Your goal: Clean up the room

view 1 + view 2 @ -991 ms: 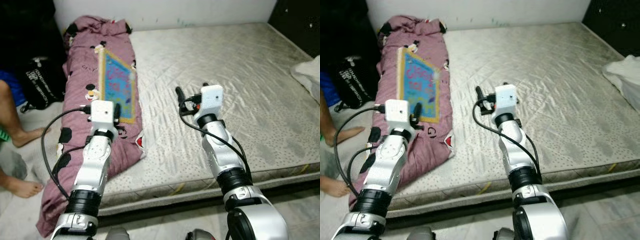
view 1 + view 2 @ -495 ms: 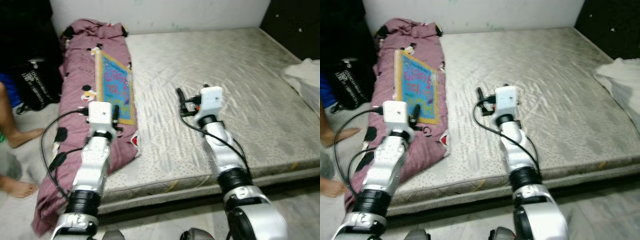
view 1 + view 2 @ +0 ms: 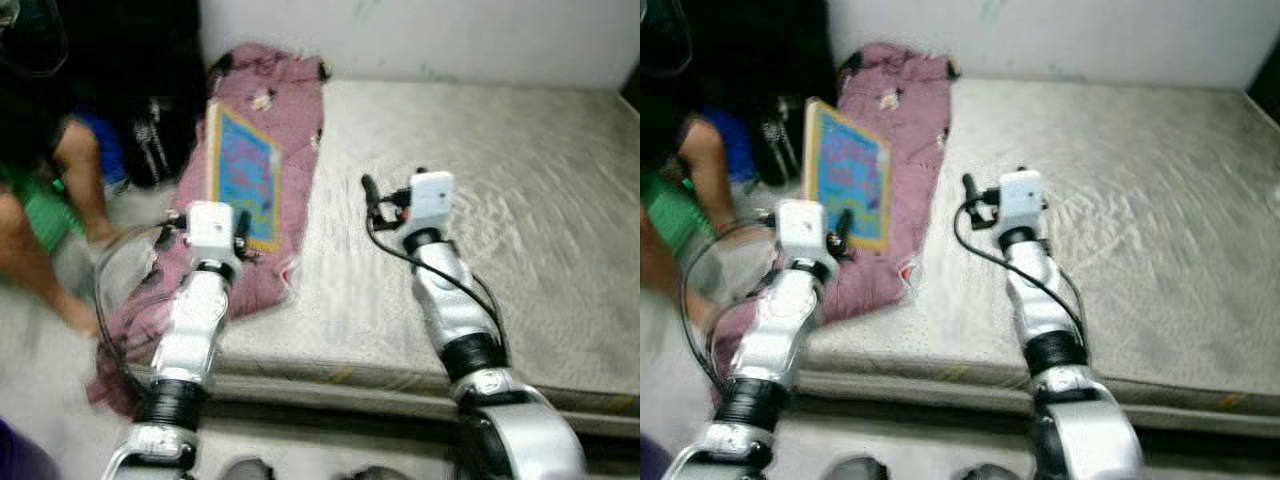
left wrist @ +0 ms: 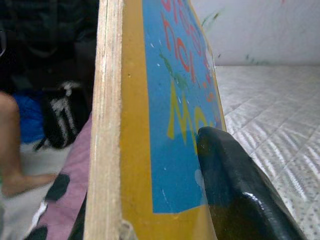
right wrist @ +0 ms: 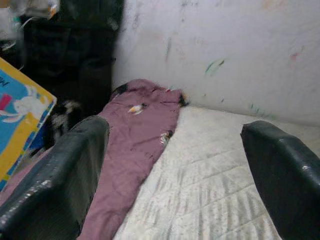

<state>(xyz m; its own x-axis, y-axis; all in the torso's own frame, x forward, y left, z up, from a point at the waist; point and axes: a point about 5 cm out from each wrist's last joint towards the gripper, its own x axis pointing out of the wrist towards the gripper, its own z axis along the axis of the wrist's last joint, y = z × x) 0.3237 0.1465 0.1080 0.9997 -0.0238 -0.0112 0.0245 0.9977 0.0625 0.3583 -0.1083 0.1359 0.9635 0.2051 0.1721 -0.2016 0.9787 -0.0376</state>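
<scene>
Already the left pincer (image 3: 237, 222) is clenched on the lower edge of a flat board (image 3: 243, 176), blue in the face with a yellow border and a pale wooden edge; in the left wrist view one black finger (image 4: 235, 190) presses flat against its printed side while the wooden edge (image 4: 103, 120) stands just beside it. The board stands tilted up above the purple blanket (image 3: 285, 150), over the left side of the bed. It looks stiff and light, a thin panel that will not sag, but its printed face seems smooth, so I judge it could slip or swing if pinched only at one corner; a hold near the middle of the lower edge should keep it steadier. The right pincer (image 5: 175, 165) hangs released over the mattress (image 3: 540, 200), its fingers well apart and nothing between them. The blanket is soft and rumpled, trailing off the bed's edge toward the floor. Further off, a black bag (image 3: 150, 135) stands on the floor by the wall, its contents hidden, and a person's leg (image 3: 75, 180) is beside it
</scene>
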